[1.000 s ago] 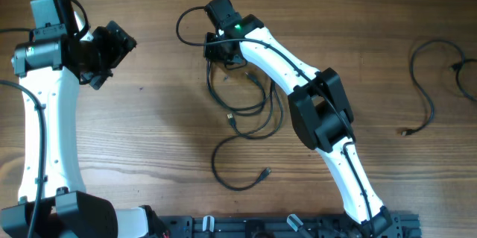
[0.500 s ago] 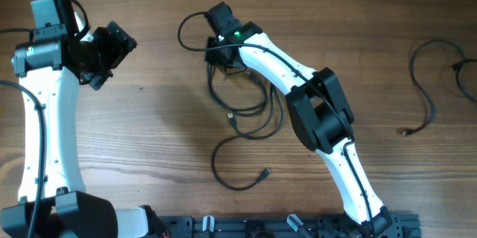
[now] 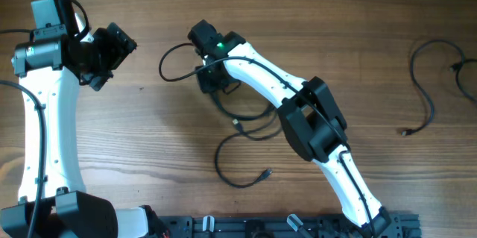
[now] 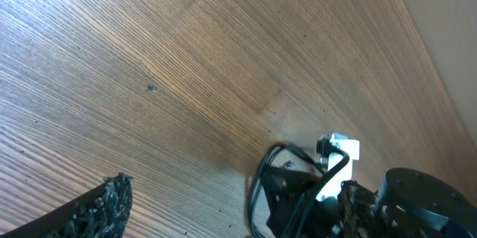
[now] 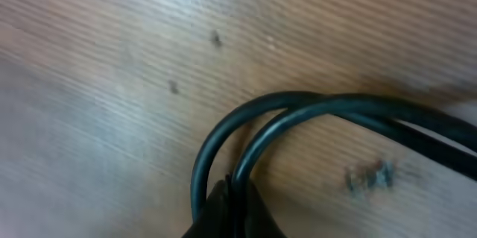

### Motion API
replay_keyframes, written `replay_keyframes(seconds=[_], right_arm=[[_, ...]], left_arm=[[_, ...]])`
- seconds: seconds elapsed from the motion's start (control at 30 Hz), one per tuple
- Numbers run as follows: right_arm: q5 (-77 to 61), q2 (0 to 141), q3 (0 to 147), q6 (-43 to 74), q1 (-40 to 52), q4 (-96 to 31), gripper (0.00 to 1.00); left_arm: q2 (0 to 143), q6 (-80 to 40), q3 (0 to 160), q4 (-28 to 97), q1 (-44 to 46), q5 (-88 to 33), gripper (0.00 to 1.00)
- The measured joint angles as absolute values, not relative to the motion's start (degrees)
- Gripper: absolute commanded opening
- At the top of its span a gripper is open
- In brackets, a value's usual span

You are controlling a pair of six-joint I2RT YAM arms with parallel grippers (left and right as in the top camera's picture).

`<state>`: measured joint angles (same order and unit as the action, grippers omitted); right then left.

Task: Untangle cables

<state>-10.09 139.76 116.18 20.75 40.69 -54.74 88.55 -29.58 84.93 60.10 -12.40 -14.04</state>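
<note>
The right claw (image 5: pixel 235 207) is seen closed on a doubled loop (image 5: pixel 335 106) of thin black cord, pinched low against the bench (image 3: pixel 149 133), presumably so that one strand can be drawn out of the knot rather than the whole bundle dragged. From above, the tangled cables (image 3: pixel 250 122) are spread on the middle of the bench, just beside and partly under the right arm, with a free plug end (image 3: pixel 267 171) lying nearer the front edge. The grip is judged to be placed at the outer side of the tangle because the slack there allows a pull away from the crossings. A single cable (image 3: pixel 431 107) lies well apart at the far right of the bench, apparently already freed, so the task is judged to be partly done. The left claw (image 3: pixel 112 55) is held wide open and empty, raised to the left of the tangle, probably kept ready to pin or take a strand once tension is applied.
</note>
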Motion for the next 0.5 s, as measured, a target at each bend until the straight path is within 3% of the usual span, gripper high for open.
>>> replay_keyframes(seconds=[0.33, 0.5], right_arm=[[-36.91, 115.39, 117.93, 18.09, 22.87, -57.17, 0.04], [-49.19, 113.6, 118.28, 17.63, 17.76, -58.06, 0.04]], left_arm=[[88.55, -24.34, 84.93, 60.66, -9.56, -28.88, 0.88], [88.84, -22.96, 84.93, 59.44, -3.16, -32.05, 0.92]])
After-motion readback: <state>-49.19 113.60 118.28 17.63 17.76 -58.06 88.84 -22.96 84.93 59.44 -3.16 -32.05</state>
